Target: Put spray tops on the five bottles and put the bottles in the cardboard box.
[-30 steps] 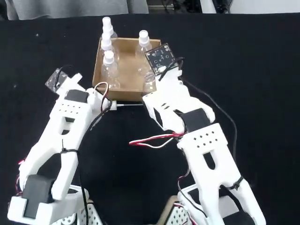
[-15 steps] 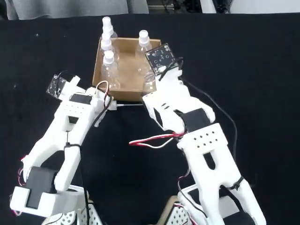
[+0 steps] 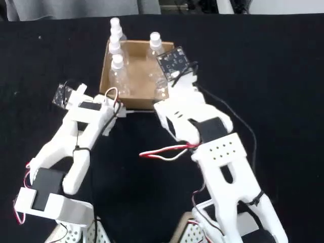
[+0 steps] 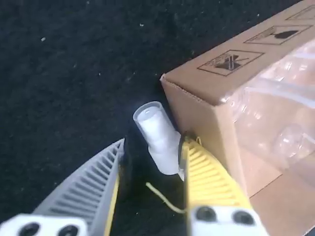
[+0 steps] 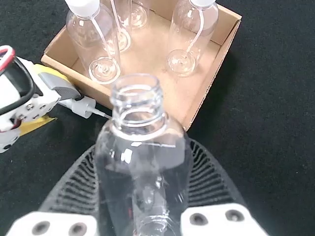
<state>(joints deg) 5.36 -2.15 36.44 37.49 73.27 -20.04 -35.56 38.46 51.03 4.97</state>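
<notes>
Bottles (image 3: 117, 71), four capped, fifth (image 5: 140, 157) clasped in right fingers (image 5: 210, 169), left fingers (image 4: 204, 172) open around spray top (image 4: 156, 136)

A table (image 3: 283, 61) is seen covered edge to edge by a black cloth (image 3: 45, 55), with small pale specks of lint (image 4: 43, 38) scattered over it in the left wrist view. One open, shallow cardboard box (image 3: 137, 71) is set directly on the cloth toward the far side, a little left of centre, with one corner and a printed side wall caught close up in the left wrist view. The white bases of the two arms (image 3: 35, 207) are placed side by side at the near edge, well apart from the box.
</notes>
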